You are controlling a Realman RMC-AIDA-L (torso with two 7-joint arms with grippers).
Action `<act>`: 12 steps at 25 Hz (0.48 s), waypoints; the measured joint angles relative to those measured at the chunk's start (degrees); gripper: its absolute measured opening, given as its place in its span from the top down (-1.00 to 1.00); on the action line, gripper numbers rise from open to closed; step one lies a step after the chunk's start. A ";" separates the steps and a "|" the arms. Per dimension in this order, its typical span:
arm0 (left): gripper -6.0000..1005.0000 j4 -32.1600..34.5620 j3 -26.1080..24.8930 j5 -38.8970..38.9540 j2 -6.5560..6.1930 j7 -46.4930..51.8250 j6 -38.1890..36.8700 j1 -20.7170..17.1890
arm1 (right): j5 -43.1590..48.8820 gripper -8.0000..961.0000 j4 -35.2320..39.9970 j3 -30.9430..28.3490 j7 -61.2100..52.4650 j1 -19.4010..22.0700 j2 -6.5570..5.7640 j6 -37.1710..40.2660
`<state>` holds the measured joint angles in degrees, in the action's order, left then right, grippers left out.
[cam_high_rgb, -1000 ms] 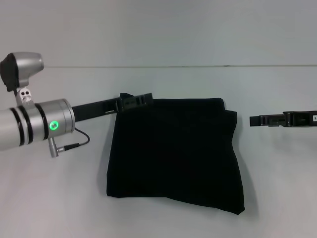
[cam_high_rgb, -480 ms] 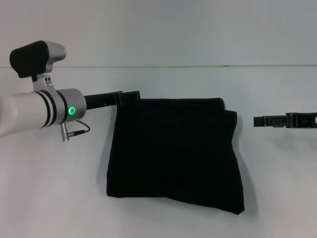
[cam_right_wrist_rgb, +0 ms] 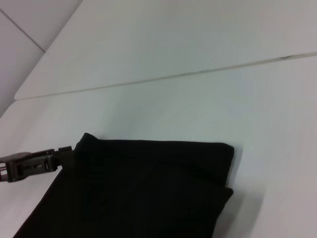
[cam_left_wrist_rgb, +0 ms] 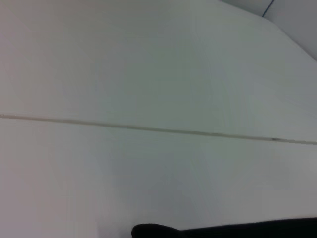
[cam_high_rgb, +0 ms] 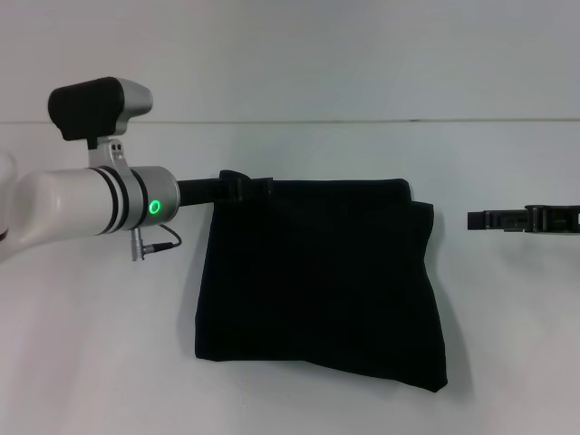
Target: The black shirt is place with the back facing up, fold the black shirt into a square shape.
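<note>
Black shirt point(cam_high_rgb: 322, 281) lies folded on the white table point(cam_high_rgb: 299, 149), a thick, roughly square packet at the centre of my head view, with layered edges stacked at its 2 o'clock corner and its near edge sagging toward 5 o'clock. No sleeves or neckline stick out, so I judge the folding all but done; what remains looks like squaring that slanted near edge and drawing my arms clear.

My left gripper point(cam_high_rgb: 245, 188) sits at the packet's 10 o'clock corner, touching or overlapping the cloth there. It is open, not pinching the fabric; my left wrist camera shows only bare table and a sliver of black.

My right gripper point(cam_high_rgb: 489, 220) hovers off at 3 o'clock, apart from the cloth with bare table between, holding nothing; how wide it stands I cannot tell.
</note>
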<state>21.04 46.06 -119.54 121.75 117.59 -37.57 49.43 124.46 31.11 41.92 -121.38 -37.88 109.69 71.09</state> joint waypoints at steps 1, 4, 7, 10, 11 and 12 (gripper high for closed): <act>-0.85 -0.19 0.24 -0.03 0.08 0.00 0.09 0.13 | 0.00 -0.96 0.00 0.00 0.00 0.00 0.00 -0.13; -0.85 -0.36 0.53 -0.06 0.43 0.00 0.28 0.26 | 0.00 -0.96 0.00 0.01 0.07 0.00 0.02 -0.16; -0.85 -0.35 0.55 -0.08 0.63 -0.01 0.14 0.29 | -0.01 -0.96 0.00 0.00 0.17 0.03 0.06 -0.16; -0.85 -0.21 0.57 -0.08 0.73 -0.05 0.05 0.31 | -0.01 -0.96 -0.07 0.00 0.19 0.05 0.08 -0.16; -0.85 -0.17 0.58 -0.08 0.75 -0.11 0.06 0.31 | -0.01 -0.96 -0.09 0.01 0.19 0.07 0.08 -0.16; -0.85 -0.09 0.59 -0.08 0.78 -0.26 0.11 0.27 | -0.01 -0.96 -0.09 0.00 0.19 0.09 0.09 -0.16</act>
<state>20.95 46.64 -119.62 122.53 117.33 -37.46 49.70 124.45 31.02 41.92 -121.18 -37.79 109.77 70.92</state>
